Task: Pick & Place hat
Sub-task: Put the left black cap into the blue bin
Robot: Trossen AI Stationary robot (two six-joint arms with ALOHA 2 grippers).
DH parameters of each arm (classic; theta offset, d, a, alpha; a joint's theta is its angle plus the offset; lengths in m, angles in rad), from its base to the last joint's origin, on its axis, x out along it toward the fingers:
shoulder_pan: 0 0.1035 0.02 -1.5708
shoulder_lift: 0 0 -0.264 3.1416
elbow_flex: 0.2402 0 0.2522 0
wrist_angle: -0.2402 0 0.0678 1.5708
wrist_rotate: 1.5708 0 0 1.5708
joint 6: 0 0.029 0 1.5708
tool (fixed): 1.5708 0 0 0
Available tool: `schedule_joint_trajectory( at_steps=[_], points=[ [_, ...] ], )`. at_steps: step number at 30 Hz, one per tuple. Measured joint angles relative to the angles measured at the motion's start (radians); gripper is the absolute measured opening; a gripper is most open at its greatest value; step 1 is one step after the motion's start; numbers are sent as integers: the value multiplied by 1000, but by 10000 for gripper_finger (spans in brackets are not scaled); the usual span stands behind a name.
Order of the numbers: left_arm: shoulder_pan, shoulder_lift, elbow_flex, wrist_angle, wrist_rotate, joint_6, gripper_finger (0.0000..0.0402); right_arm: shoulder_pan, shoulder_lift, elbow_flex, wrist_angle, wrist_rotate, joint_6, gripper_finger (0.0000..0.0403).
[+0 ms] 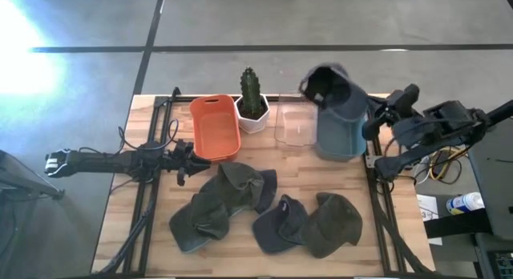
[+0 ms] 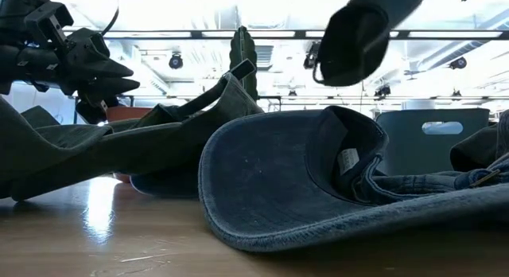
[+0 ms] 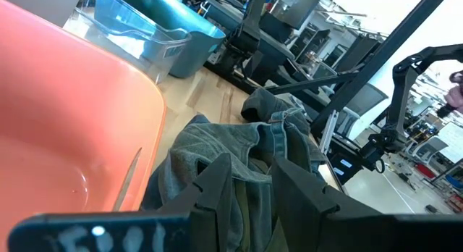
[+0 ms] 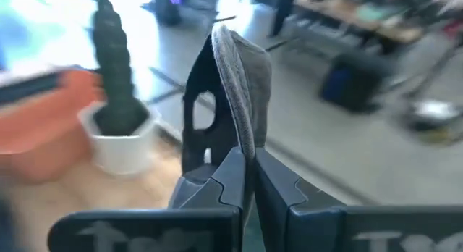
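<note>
Light wood tabletop in black frame, grey floor around; low view shows a bright workshop ceiling with lights behind. Along the far edge: orange bin, potted cactus, clear container, blue-grey bin. Right gripper holds a dark hat in the air above the blue-grey bin, jaws clamped on its edge; hat hangs upright, long axis roughly vertical in the right wrist view. 4 or so more hats heaped on the near tabletop. Left gripper beside the orange bin, jaws parted, holding nothing.
</note>
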Motion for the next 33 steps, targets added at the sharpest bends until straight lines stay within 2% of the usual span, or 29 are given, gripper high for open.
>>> schedule_joint_trajectory(
  at_steps=[3, 6, 8, 13, 16, 25, 33],
  points=[
    [0, 0, 0, 0, 0, 0, 94, -35, 36, -16, -112, 23, 50, 13],
    [0, 0, 0, 0, 0, 0, 94, -114, 58, -69, -106, -9, -46, 13],
    [0, 0, 0, 0, 0, 0, 94, -188, 85, -111, -107, -67, -59, 13],
    [0, 0, 0, 0, 0, 0, 94, -393, 146, -232, -109, -330, -38, 13],
    [0, 0, 0, 0, 0, 0, 94, -458, 179, -297, -106, -413, 2, 13],
    [0, 0, 0, 0, 0, 0, 94, -459, 282, -423, -108, -470, 8, 13],
    [0, 0, 0, 0, 0, 0, 94, -402, 373, -440, -99, -505, -35, 23]
  ],
)
